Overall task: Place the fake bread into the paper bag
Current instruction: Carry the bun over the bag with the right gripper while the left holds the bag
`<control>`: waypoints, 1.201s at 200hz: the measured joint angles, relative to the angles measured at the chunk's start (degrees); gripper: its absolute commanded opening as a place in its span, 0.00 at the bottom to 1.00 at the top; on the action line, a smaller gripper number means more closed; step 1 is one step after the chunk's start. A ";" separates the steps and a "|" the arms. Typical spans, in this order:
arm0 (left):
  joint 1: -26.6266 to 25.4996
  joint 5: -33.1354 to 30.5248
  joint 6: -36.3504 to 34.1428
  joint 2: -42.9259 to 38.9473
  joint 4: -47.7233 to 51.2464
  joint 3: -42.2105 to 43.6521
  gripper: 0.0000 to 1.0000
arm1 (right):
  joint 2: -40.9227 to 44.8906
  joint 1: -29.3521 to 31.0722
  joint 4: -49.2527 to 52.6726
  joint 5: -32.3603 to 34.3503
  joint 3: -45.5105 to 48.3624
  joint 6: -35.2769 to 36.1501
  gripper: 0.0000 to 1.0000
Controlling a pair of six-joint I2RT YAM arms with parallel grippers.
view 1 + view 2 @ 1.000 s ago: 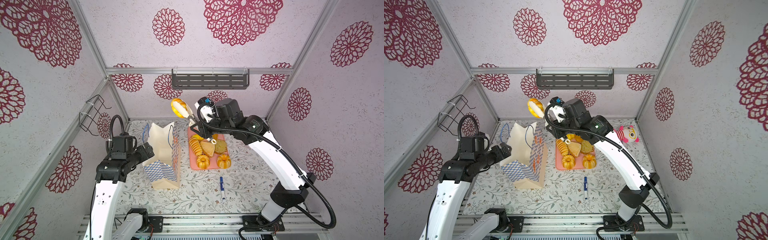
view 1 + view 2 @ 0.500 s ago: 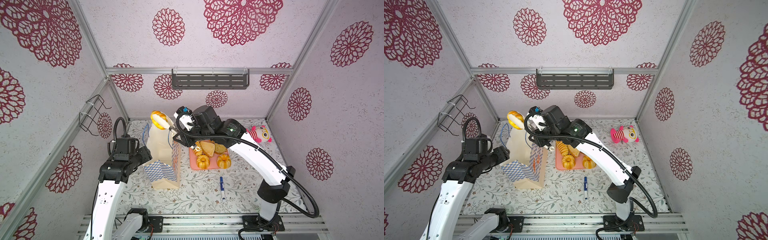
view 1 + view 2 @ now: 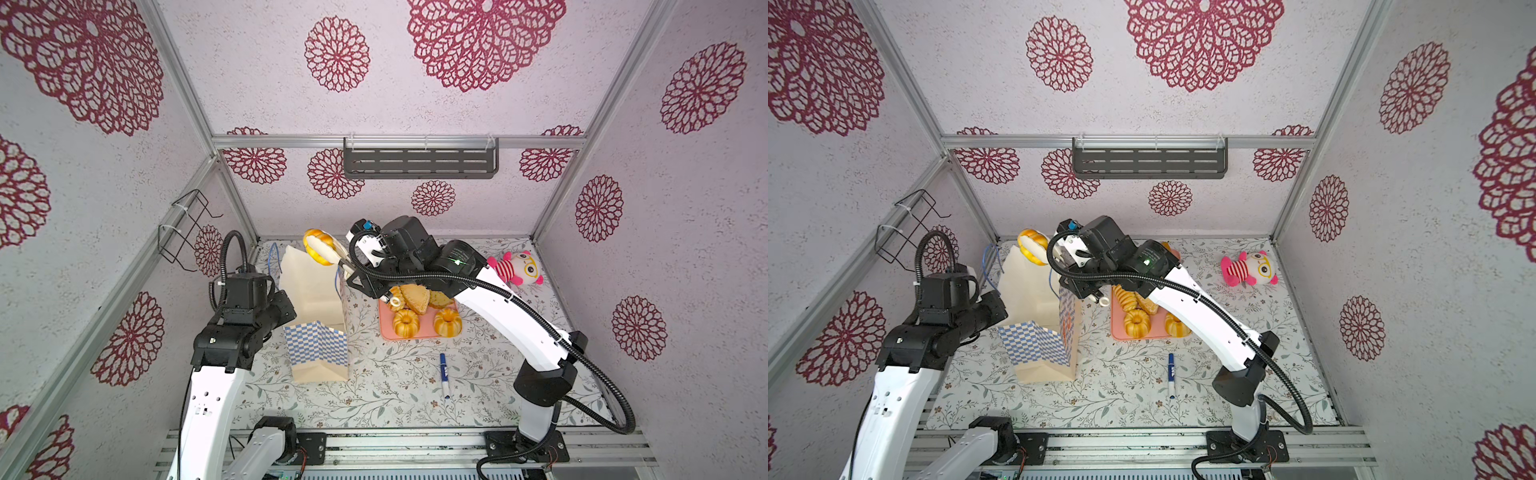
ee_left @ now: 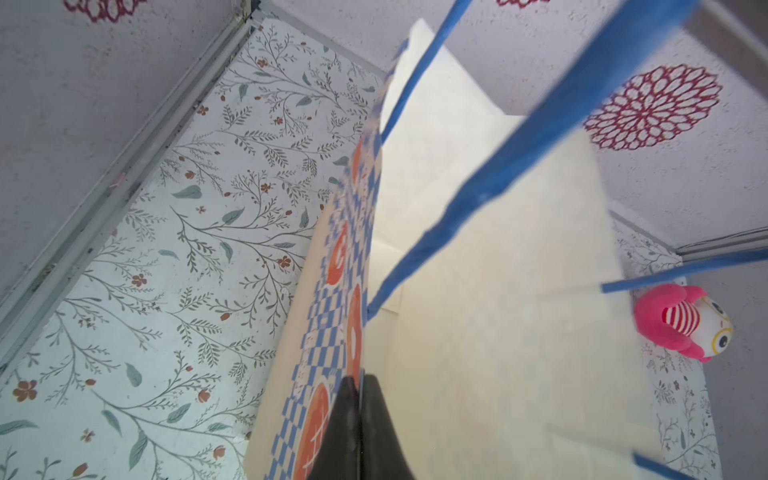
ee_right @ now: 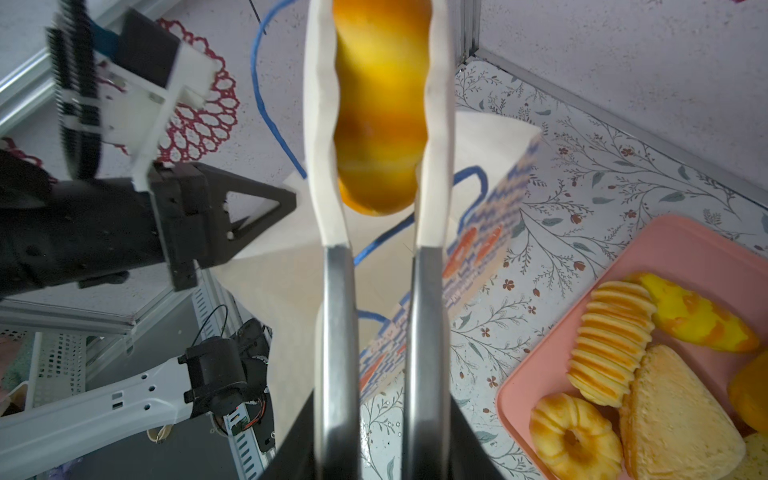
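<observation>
The paper bag (image 3: 316, 299) stands open at the left of the mat, cream inside with blue checks. My left gripper (image 4: 360, 380) is shut on the bag's near wall, one finger on each side. My right gripper (image 5: 380, 449) is shut on a pair of white-tipped metal tongs (image 5: 337, 316). The tongs pinch a golden piece of fake bread (image 5: 380, 104), which hangs above the far rim of the bag's mouth (image 3: 318, 247). More fake bread lies on the pink tray (image 3: 386, 332): two ring cakes (image 3: 405, 322), a triangular pie (image 3: 415, 297) and a ridged loaf (image 5: 611, 340).
A pink striped plush toy (image 3: 515, 268) lies at the back right. A blue pen (image 3: 444, 374) lies on the mat in front of the tray. A grey shelf (image 3: 419, 162) hangs on the back wall and a wire rack (image 3: 187, 228) on the left wall.
My right arm has swung left, carrying the bread in the tongs from over the tray to over the bag. My left gripper has closed on the bag's wall.
</observation>
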State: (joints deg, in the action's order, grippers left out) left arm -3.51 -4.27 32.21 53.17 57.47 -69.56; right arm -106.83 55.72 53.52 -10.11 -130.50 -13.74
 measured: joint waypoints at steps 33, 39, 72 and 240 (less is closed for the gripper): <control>-0.63 -1.09 -2.14 1.01 0.72 -4.22 0.00 | 0.11 0.00 -0.66 0.50 4.46 -0.02 0.34; -1.11 -1.33 -2.54 1.46 0.76 -4.79 0.00 | 0.20 0.00 -0.96 0.59 5.44 -0.04 0.34; -6.36 -4.81 -4.70 5.40 1.99 -7.34 0.00 | 0.85 0.00 -1.60 0.96 9.46 -0.50 0.34; -12.96 -9.84 -3.67 6.75 1.84 -5.44 0.00 | 9.53 0.76 -6.36 0.98 22.01 -2.45 0.35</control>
State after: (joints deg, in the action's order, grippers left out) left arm -16.47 -14.11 28.53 59.92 59.31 -75.00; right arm -97.30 56.49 47.16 -9.13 -108.49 -16.19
